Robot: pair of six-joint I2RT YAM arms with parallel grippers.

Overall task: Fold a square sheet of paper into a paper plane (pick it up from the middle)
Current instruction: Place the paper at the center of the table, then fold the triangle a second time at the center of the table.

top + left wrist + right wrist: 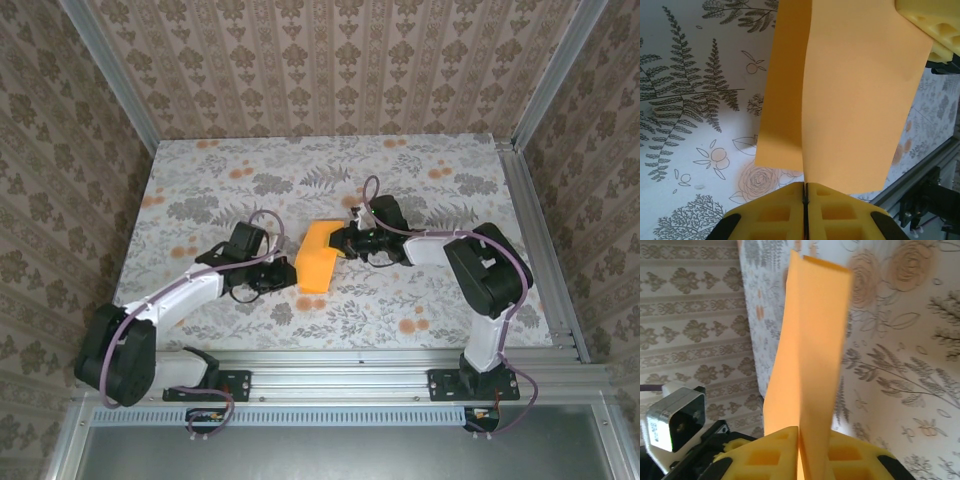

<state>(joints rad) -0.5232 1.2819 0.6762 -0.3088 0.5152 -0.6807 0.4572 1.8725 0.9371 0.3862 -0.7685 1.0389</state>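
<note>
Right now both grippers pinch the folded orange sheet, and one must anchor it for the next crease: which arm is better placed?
Probably left. The left gripper is shut on the square sheet of paper right at its crease, flaps either side. The right gripper holds near a corner, easier to release.

Left arm (185, 290) and right arm (430, 248) reach inward, jaws pinched together.

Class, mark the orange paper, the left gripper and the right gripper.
orange paper (318, 260): top view, middle of its face.
left gripper (805, 192): left wrist view, between its fingertips.
right gripper (799, 436): right wrist view, between its fingertips.
</note>
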